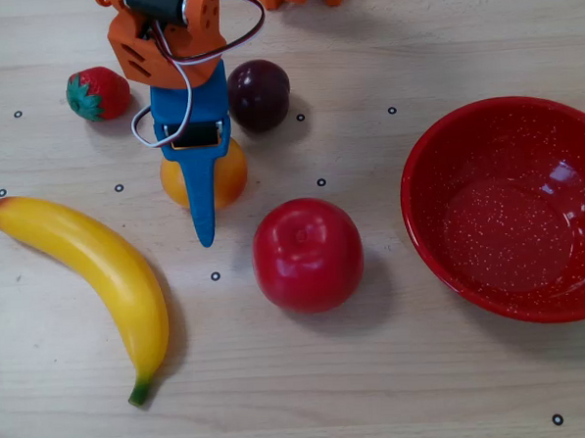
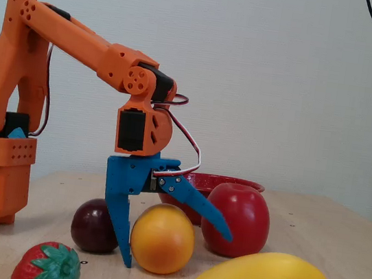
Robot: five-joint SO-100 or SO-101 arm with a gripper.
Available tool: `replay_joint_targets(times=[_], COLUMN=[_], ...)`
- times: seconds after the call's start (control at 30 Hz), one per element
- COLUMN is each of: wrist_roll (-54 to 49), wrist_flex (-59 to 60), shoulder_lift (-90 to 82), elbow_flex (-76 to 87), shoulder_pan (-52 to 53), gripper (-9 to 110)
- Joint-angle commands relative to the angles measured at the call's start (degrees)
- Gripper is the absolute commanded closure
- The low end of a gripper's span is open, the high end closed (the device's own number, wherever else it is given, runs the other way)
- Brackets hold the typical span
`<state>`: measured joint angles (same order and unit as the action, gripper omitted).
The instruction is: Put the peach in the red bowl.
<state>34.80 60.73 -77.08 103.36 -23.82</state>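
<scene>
The robot is at the grabbing step. Its gripper (image 2: pixel 177 249) is down over the peach (image 2: pixel 162 239) with the fingers (image 2: pixel 120 227) spread wide apart, holding nothing yet. In the fixed view one finger stands straight down, just beside the peach, between it and the plum (image 2: pixel 94 224). The other finger sticks out slanted over the top of the peach, toward the apple (image 2: pixel 238 218). The peach sits on the worktop (image 1: pixel 380 391) right between the two fingers.

I think the next move is to squeeze the fingers shut on the peach, lift it up, and carry it past the apple to the red bowl (image 1: pixel 513 207). The bowl is empty and well away from the fingers. The apple is in between, so the lift likely has to be high enough to pass over it.

Some things are hard to see. In the overhead view the blue fingers cover the middle of the peach (image 1: pixel 233 173), so only its edges show. I cannot tell if the straight finger touches the peach or the plum. In the fixed view most of the bowl hides behind the apple. The banana (image 1: pixel 89 274) and strawberry (image 1: pixel 98 94) lie off to the side.
</scene>
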Motion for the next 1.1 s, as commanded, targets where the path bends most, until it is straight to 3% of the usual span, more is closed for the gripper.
replay_joint_targets(times=[0.0, 1.07], wrist_roll=[-0.3, 1.5], wrist_flex=[-2.6, -1.4], shoulder_lift=[0.1, 0.5], elbow_flex=[-2.8, -3.0], shoulder_pan=[1.3, 0.7], gripper=[51, 66])
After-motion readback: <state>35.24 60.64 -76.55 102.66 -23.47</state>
